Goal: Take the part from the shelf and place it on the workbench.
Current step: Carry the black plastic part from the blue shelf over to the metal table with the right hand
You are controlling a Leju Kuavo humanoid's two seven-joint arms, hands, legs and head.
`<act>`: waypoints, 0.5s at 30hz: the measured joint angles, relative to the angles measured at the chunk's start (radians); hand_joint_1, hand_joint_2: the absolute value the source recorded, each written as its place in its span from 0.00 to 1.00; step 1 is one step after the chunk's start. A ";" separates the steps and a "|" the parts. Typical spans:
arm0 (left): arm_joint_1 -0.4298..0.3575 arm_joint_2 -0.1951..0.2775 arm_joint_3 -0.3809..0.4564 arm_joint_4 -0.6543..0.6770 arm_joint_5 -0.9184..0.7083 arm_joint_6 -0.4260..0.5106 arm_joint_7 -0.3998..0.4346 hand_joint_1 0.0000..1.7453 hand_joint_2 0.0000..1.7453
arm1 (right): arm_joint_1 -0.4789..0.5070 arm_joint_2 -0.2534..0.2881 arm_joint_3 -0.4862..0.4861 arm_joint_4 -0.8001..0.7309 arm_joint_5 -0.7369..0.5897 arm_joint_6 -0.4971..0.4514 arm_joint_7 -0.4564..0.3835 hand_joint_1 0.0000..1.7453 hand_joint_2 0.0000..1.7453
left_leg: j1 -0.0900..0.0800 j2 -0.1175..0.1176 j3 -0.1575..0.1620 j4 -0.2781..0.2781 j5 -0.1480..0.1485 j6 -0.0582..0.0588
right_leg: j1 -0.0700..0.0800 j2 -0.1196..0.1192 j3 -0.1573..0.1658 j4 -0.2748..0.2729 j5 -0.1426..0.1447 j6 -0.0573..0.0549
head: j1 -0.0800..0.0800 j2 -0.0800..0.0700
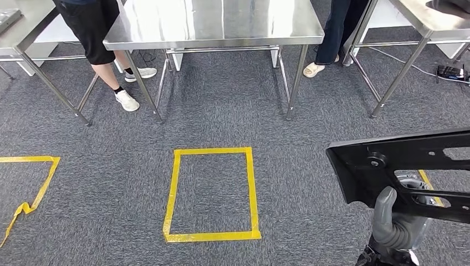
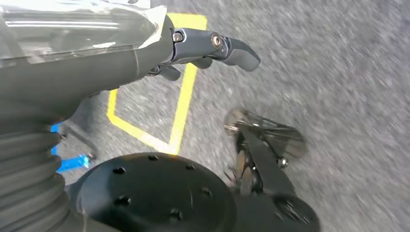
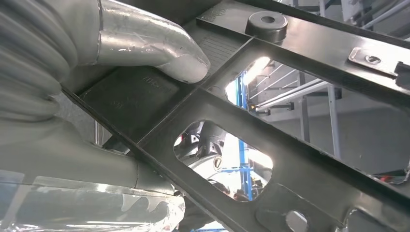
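Observation:
The part (image 1: 402, 160) is a flat black plastic panel with cut-out openings, held tilted at the lower right of the head view. My right hand (image 1: 394, 221) grips it from below, the grey thumb lying over its near edge. In the right wrist view the thumb of that hand (image 3: 150, 46) presses on the panel (image 3: 295, 164), and the other fingers are hidden under it. The steel workbench (image 1: 221, 25) stands ahead across the carpet, its top bare. My left hand (image 2: 208, 48) hangs over the floor, fingers stretched out with nothing in them.
A yellow tape rectangle (image 1: 211, 151) marks the carpet in front of the workbench, and loose tape (image 1: 33, 185) lies at the left. One person's legs (image 1: 119, 72) and another's (image 1: 332, 39) stand at either side of the bench. Steel tables flank it left (image 1: 22, 27) and right (image 1: 427, 19).

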 joint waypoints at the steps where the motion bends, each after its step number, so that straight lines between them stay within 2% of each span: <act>1: -0.001 0.001 0.000 0.000 0.001 0.001 -0.002 0.00 1.00 | 0.002 0.000 0.000 0.000 0.000 0.000 0.000 1.00 1.00 | -0.005 0.000 -0.034 0.041 0.001 0.007 | 0.006 0.001 0.006 0.000 -0.005 -0.006 | 0.000 0.000; 2: -0.001 0.001 0.000 0.000 0.000 0.001 -0.002 0.00 1.00 | 0.003 0.000 0.000 0.001 0.000 0.000 0.000 1.00 1.00 | -0.010 -0.001 -0.047 0.043 0.024 0.017 | 0.012 0.004 0.013 0.000 -0.010 -0.012 | 0.000 0.000; 3: 0.001 0.002 0.000 0.000 0.000 0.001 -0.001 0.00 1.00 | 0.003 0.000 0.000 0.002 0.000 0.000 0.000 1.00 1.00 | -0.016 -0.003 -0.041 0.005 0.065 0.029 | 0.017 0.008 0.023 0.000 -0.016 -0.015 | 0.000 0.000; 4: 0.005 0.002 0.000 0.000 0.000 0.001 0.000 0.00 1.00 | 0.003 0.000 0.000 0.002 -0.001 0.000 0.000 1.00 1.00 | -0.022 -0.006 -0.023 -0.057 0.114 0.043 | 0.021 0.012 0.033 0.000 -0.023 -0.017 | 0.000 0.000; 5: 0.008 0.002 0.000 0.000 0.000 0.001 0.000 0.00 1.00 | 0.004 0.000 0.001 0.002 -0.001 0.000 0.000 1.00 1.00 | -0.029 -0.010 -0.002 -0.117 0.150 0.058 | 0.025 0.016 0.038 -0.001 -0.029 -0.016 | 0.002 0.000; 6: 0.009 0.003 0.000 0.000 0.000 0.001 0.001 0.00 1.00 | 0.004 0.000 0.001 0.002 -0.001 0.000 0.000 1.00 1.00 | -0.036 -0.012 0.017 -0.169 0.169 0.070 | 0.028 0.018 0.042 -0.002 -0.036 -0.013 | 0.004 0.000; 8: 0.008 0.002 -0.001 0.000 0.000 0.002 0.001 0.00 1.00 | 0.004 0.000 0.001 0.003 0.000 0.000 -0.001 1.00 1.00 | -0.046 -0.014 0.037 -0.217 0.165 0.081 | 0.028 0.020 0.043 -0.004 -0.039 -0.002 | 0.010 0.000; 11: 0.010 -0.003 -0.001 0.001 0.001 0.003 0.002 0.00 1.00 | 0.005 -0.001 0.001 0.003 0.000 0.000 -0.002 1.00 1.00 | -0.042 -0.015 0.069 -0.249 0.161 0.084 | 0.027 0.015 0.051 0.021 -0.040 0.015 | 0.011 0.000; 12: 0.011 -0.004 -0.001 0.001 0.001 0.003 0.002 0.00 1.00 | 0.003 -0.002 0.001 0.003 0.000 0.000 -0.002 1.00 1.00 | -0.038 -0.015 0.082 -0.255 0.160 0.084 | 0.027 0.011 0.037 0.051 -0.054 0.017 | 0.014 0.000; 13: 0.011 -0.005 -0.001 0.001 0.001 0.002 0.002 0.00 1.00 | 0.001 -0.003 0.002 0.003 0.000 0.000 -0.002 1.00 1.00 | -0.035 -0.014 0.091 -0.259 0.159 0.083 | 0.027 0.008 0.009 0.099 -0.076 0.017 | 0.019 0.000; 15: 0.010 -0.006 -0.001 0.001 0.002 0.001 0.002 0.00 1.00 | 0.000 -0.005 0.002 0.003 0.000 0.000 -0.002 1.00 1.00 | -0.033 -0.013 0.098 -0.260 0.150 0.082 | 0.023 0.005 -0.074 0.223 -0.118 0.022 | 0.026 0.000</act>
